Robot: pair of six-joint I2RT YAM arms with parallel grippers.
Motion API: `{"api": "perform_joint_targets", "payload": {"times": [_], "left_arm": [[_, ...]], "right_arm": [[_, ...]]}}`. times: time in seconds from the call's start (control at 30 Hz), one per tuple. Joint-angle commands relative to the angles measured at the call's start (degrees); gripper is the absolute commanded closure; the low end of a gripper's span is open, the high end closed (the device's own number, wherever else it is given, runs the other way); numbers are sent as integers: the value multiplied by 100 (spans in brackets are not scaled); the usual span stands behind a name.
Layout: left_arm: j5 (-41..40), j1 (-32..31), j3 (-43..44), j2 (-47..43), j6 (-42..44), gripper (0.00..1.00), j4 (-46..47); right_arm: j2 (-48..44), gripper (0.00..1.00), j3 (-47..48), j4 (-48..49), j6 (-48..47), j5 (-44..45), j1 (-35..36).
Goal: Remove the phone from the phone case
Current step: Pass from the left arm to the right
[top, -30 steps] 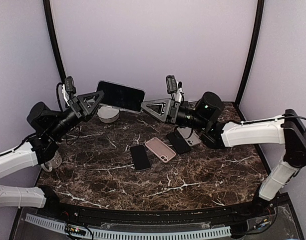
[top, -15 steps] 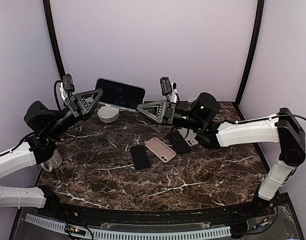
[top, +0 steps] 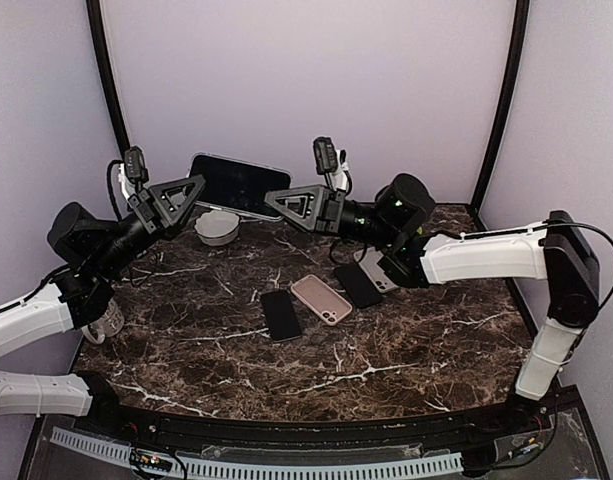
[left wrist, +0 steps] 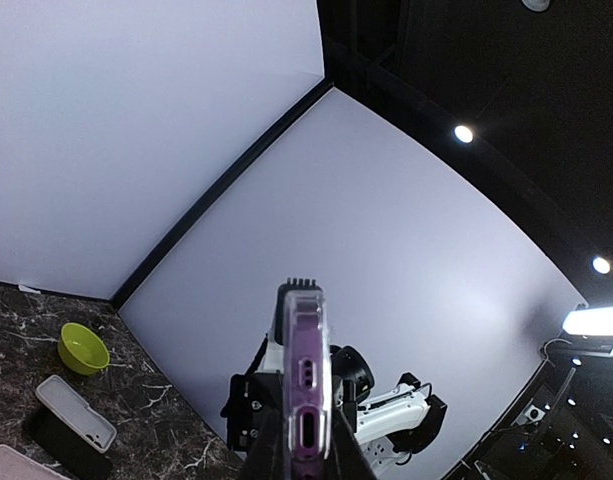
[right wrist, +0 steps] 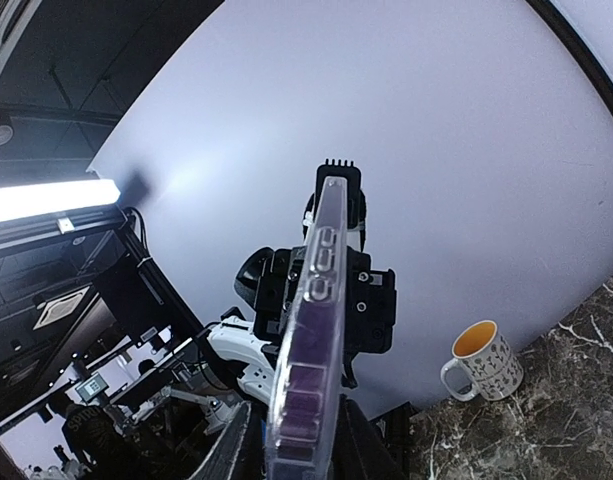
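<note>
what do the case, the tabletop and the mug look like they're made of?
The case looks like clear flexible plastic, purple-tinted: light passes through its edge, and the port cutouts are moulded. The tabletop is dark marble or a marble-print laminate, with white veins and a slight sheen; cannot tell which. The mug is probably glazed ceramic: white, smooth, small dark marks.

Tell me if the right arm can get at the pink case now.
Probably not: the right gripper is closing on the cased phone, held aloft by the left gripper. The pink case lies uncovered on the table, so only the right gripper being busy with the phone blocks it.
</note>
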Motion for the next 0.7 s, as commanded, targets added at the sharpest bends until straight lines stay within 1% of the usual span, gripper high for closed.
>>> {"api": "perform_joint_targets", "payload": {"times": [0.0,0.13,0.23,0.3,0.33,0.37,0.4,0.43,0.47,0.5,0.53,0.57,0.6,0.67], "left_arm": [[28,-4,-32,-85,-2,100,511],[-15,-8,-167,-157,24,100,508],[-1,-8,-262,-193,66,100,481],[20,-8,-274,-239,165,100,335],[26,-8,-265,-296,275,97,259],[26,-8,-257,-330,337,88,57],[41,-8,-236,-424,485,82,-51],[50,-8,-225,-469,641,69,-232],[91,-8,-202,-586,718,62,-332],[115,-8,-186,-647,877,53,-570],[168,-8,-144,-782,963,49,-707],[202,-8,-117,-928,1127,43,-1026],[272,-8,-58,-1002,1207,39,-1359],[371,-8,37,-1211,1434,35,-1904]], "right_arm": [[87,78,255,259,30,-160,18],[127,86,277,253,35,-203,18],[137,99,294,258,28,-245,17],[123,100,282,212,-3,-251,18],[108,100,263,199,-41,-250,18],[90,100,234,197,-77,-260,18],[61,100,207,190,-126,-258,18],[33,100,180,183,-178,-265,18],[-7,100,147,158,-245,-266,18],[-57,100,114,139,-335,-274,18],[-121,100,72,126,-458,-294,18],[-175,100,34,104,-557,-327,18],[-242,100,-7,57,-692,-373,18],[-382,100,-134,-75,-981,-465,11]]}}
